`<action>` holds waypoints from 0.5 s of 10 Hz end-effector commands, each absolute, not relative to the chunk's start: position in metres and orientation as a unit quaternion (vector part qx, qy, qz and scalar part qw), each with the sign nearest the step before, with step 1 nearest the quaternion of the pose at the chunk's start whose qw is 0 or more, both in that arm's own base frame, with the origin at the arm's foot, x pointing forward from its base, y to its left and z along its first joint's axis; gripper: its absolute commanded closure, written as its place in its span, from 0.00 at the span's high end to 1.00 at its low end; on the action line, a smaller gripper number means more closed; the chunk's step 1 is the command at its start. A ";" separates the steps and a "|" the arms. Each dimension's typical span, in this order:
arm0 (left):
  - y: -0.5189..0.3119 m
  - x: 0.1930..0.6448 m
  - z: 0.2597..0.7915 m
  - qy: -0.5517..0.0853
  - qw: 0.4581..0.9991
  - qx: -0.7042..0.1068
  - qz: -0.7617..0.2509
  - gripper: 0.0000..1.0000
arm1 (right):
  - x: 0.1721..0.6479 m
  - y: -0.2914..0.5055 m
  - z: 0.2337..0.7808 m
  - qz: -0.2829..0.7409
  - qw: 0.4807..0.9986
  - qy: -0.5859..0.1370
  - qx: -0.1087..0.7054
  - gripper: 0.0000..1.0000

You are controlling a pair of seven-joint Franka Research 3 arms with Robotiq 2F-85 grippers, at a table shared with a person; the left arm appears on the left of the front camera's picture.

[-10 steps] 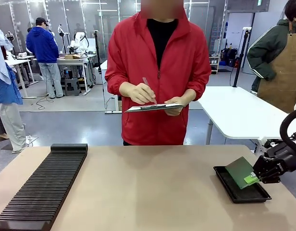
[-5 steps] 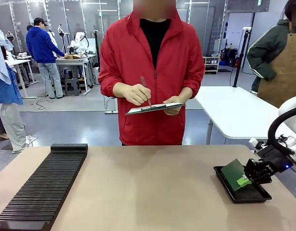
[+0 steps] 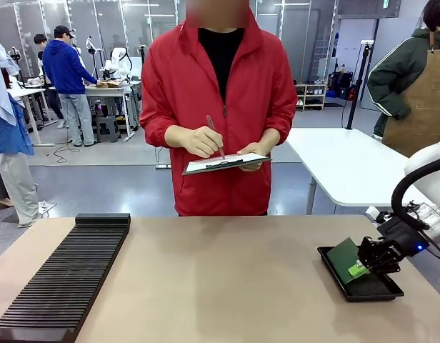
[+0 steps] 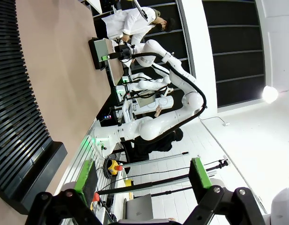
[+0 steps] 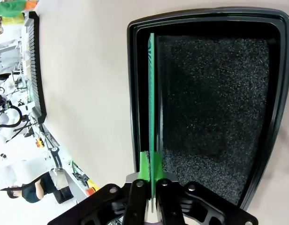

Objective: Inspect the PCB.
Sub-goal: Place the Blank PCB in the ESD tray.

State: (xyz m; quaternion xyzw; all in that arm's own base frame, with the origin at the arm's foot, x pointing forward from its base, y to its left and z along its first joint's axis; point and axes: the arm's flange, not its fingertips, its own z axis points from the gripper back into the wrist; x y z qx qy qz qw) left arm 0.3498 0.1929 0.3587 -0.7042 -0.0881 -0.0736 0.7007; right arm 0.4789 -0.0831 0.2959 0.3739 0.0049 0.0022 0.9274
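As my right gripper (image 3: 360, 269), jaws clamped on the PCB (image 3: 343, 256), has lowered it into the black tray (image 3: 377, 292), inspection looks finished; left jaws gape empty.

A person in a red jacket (image 3: 220, 93) stands at the far side of the tan table (image 3: 220, 279), writing on a clipboard (image 3: 223, 163) with a pen (image 3: 216, 133). A black ribbed rack (image 3: 63, 279) lies on the table's left; a black tray (image 3: 359, 286) sits at its right.

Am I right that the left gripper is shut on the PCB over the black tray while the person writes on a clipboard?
Not quite: the right gripper is shut on the PCB, as the front view shows. The rest holds: black tray, person, clipboard.
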 end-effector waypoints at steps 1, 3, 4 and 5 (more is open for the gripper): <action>0.194 0.349 0.358 -0.087 0.706 -0.699 -0.073 1.00 | 0.486 -0.077 0.295 -0.017 0.936 0.006 0.351 0.02; 0.194 0.349 0.358 -0.087 0.706 -0.699 -0.073 1.00 | 0.485 -0.075 0.297 -0.020 0.939 0.006 0.344 0.19; 0.194 0.349 0.358 -0.087 0.706 -0.699 -0.073 1.00 | 0.482 -0.074 0.301 -0.021 0.941 0.002 0.337 0.31; 0.194 0.349 0.358 -0.087 0.706 -0.699 -0.073 1.00 | 0.477 -0.072 0.306 -0.019 0.942 -0.001 0.334 0.52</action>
